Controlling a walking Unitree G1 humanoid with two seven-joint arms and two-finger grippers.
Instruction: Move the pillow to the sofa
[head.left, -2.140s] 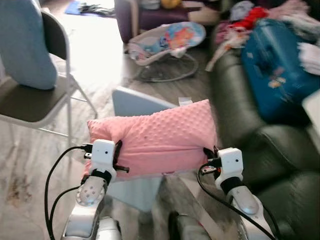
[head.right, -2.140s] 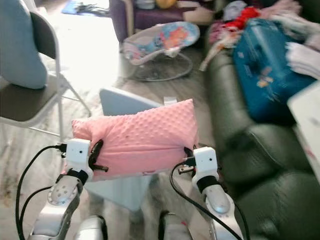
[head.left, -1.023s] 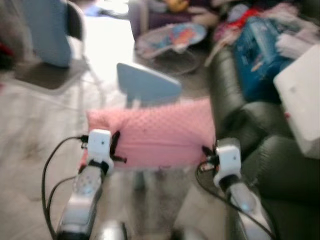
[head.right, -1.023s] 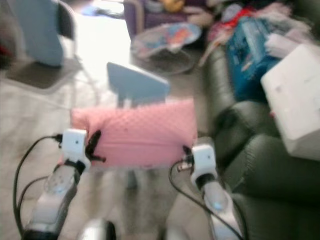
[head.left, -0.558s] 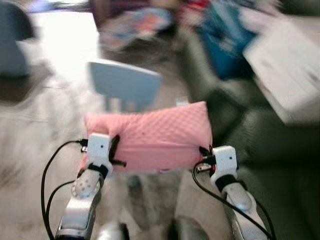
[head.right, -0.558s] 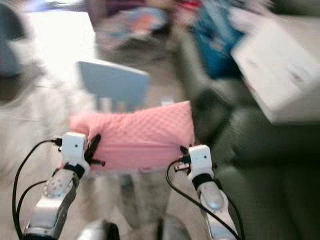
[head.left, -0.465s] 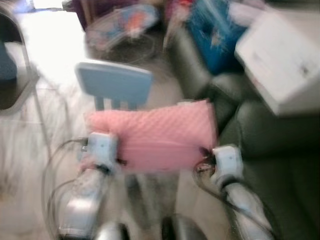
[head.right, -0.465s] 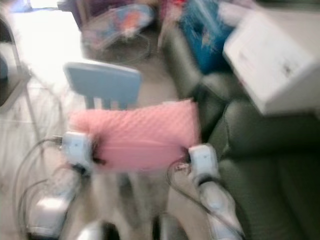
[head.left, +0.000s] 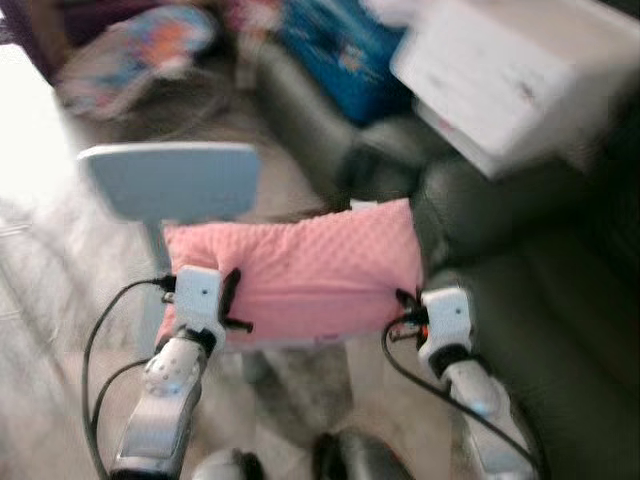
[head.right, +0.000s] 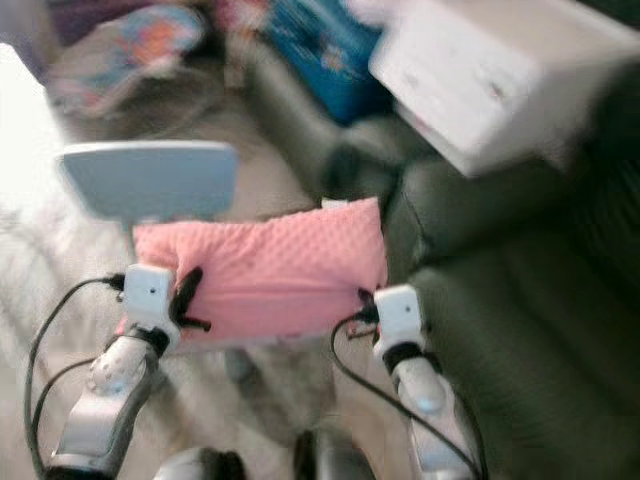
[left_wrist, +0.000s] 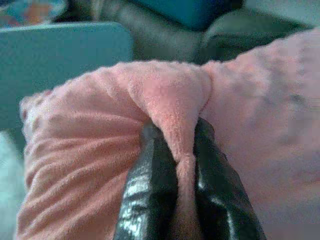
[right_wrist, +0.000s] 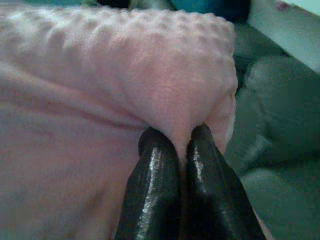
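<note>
Pink pillow (head.left: 295, 270) hangs between both arms beside the dark sofa (head.left: 560, 330); left gripper (left_wrist: 183, 165) and right gripper (right_wrist: 183, 150) each pinch only a fabric fold; either could slip mid-carry.

Heavy motion blur, bright glare upper left, perhaps daylight

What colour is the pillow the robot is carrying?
Pink, with a bumpy dotted texture. The pillow shows best in the right wrist view.
</note>
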